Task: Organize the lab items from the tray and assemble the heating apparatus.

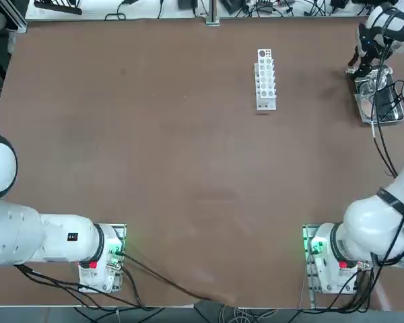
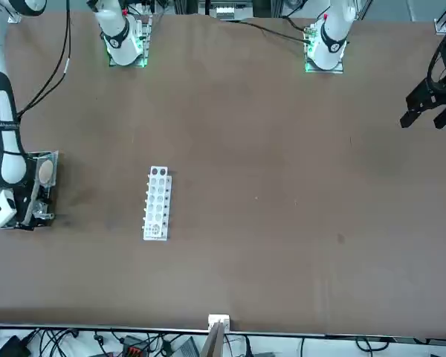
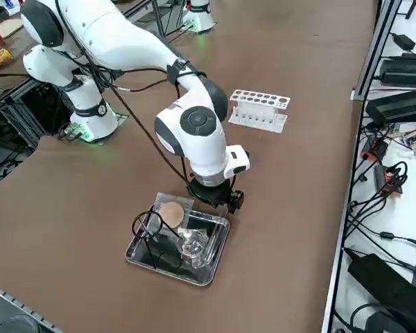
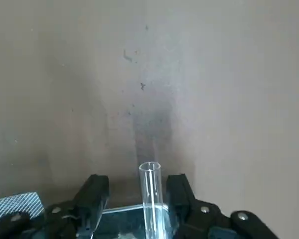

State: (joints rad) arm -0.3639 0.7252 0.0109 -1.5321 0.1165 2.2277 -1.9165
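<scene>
The shiny metal tray (image 3: 136, 258) sits near the table's right edge. It holds the black wire ring stand (image 3: 148, 227), the grey mesh with its tan centre (image 3: 171, 213) and the clear glass burner (image 3: 193, 244). My right gripper (image 3: 217, 200) hangs low over the tray's far end, wrist pointing down. In the wrist view the gripper (image 4: 137, 180) is open, with a clear glass tube (image 4: 150, 196) lying between the two fingers. The tube is close to one finger (image 4: 178, 191) and a gap separates it from the other. A corner of the mesh (image 4: 15, 205) shows beside them.
A white test-tube rack (image 1: 265, 79) stands on the brown table, left of the tray (image 1: 384, 120) and towards the far edge. Cables and boxes lie on the bench beyond that edge (image 3: 402, 69).
</scene>
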